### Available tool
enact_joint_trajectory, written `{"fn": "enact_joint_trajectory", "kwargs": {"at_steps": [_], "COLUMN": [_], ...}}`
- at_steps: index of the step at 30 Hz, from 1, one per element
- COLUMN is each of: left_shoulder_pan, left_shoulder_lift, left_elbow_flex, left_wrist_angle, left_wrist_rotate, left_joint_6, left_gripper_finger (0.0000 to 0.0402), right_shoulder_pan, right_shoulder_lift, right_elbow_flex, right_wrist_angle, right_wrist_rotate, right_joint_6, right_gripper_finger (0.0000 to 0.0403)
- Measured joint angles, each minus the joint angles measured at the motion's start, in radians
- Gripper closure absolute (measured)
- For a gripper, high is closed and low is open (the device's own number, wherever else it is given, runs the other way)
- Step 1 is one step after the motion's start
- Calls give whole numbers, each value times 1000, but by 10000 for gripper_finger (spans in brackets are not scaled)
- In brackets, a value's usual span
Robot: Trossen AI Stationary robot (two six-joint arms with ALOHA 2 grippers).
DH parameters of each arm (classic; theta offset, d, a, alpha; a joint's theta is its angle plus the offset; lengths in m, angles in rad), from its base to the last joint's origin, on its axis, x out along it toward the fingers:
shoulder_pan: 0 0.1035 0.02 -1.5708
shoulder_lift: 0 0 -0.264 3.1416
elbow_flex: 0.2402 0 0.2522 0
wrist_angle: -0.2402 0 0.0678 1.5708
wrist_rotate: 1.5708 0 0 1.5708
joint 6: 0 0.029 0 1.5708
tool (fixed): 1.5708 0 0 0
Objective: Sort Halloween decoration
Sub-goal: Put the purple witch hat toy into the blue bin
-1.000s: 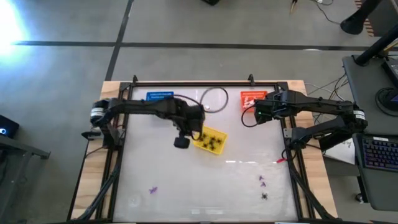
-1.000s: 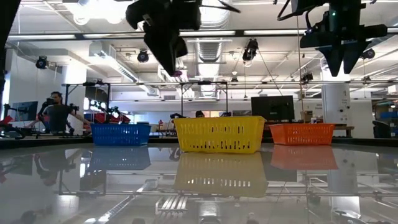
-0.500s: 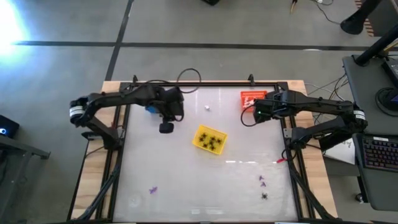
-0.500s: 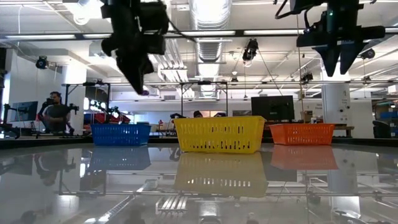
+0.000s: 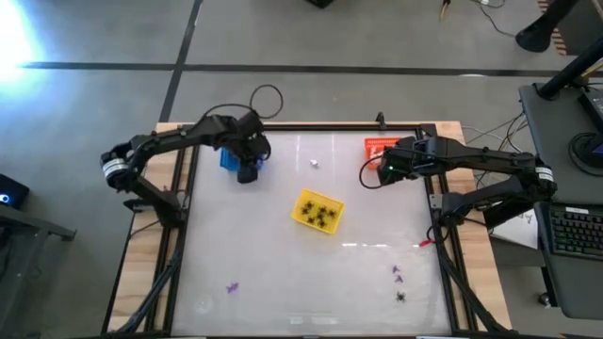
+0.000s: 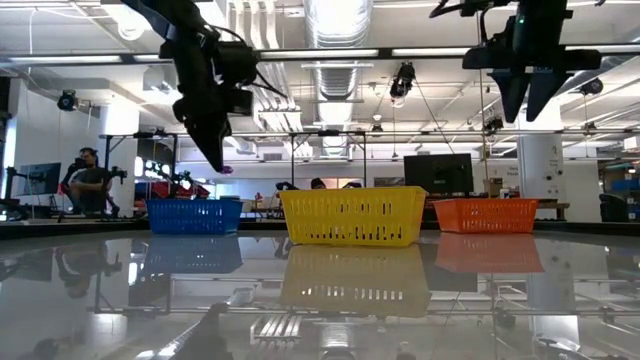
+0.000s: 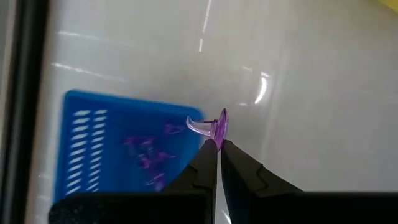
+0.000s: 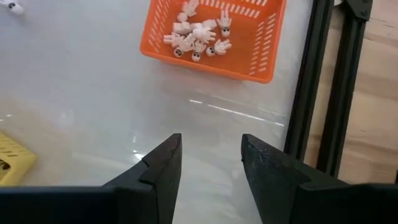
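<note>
The glossy white bench (image 5: 283, 254) carries three small square plastic baskets: a yellow basket (image 5: 317, 211) holding black spider pieces, an orange basket (image 8: 214, 36) holding white pieces (image 8: 198, 35), and a blue basket (image 7: 124, 143) holding purple pieces. The left gripper (image 7: 217, 142), pinched tight on a small purple piece (image 7: 219, 125), hangs just beside the blue basket's edge. The right gripper (image 8: 210, 158) waits partly open and empty near the orange basket. Sorting appears well advanced; loose purple bits (image 5: 231, 287), a black spider (image 5: 401, 297) and one white piece (image 5: 314, 164) remain on the bench. No legible writing or labels.
</note>
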Motion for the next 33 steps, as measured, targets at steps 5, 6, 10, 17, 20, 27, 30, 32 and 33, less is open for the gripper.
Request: {"fn": "enact_joint_trajectory", "kwargs": {"at_steps": [5, 6, 10, 17, 20, 27, 30, 32, 33], "left_shoulder_pan": [95, 115, 182, 265, 282, 287, 289, 289, 289], "left_shoulder_lift": [1, 1, 1, 2, 2, 8, 33, 63, 80], "left_elbow_flex": [0, -1, -1, -4, -7, -7, -7, -7, -7], "left_wrist_angle": [5, 6, 33, 38, 34, 34, 27, 21, 21], "left_wrist_rotate": [14, 32, 50, 51, 51, 51, 51, 51, 51], "left_joint_6": [29, 29, 31, 23, 25, 37, 36, 34, 32], "left_gripper_finger": [401, 401, 401, 401, 401, 401, 401, 401, 401], "right_shoulder_pan": [0, 0, 0, 0, -5, -5, -5, -5, -5], "right_shoulder_lift": [6, 7, 7, 7, 7, 7, 7, 7, 7], "right_elbow_flex": [0, 0, 0, 0, 0, 0, 0, 0, 0], "right_wrist_angle": [16, 31, 114, 252, 293, 347, 352, 352, 352], "right_wrist_rotate": [0, 0, 0, 0, 0, 1, 1, 1, 1], "right_joint_6": [6, -1, -49, -150, -175, -281, -313, -316, -316], "right_gripper_finger": [243, 243, 243, 243, 243, 243, 243, 243, 243]}}
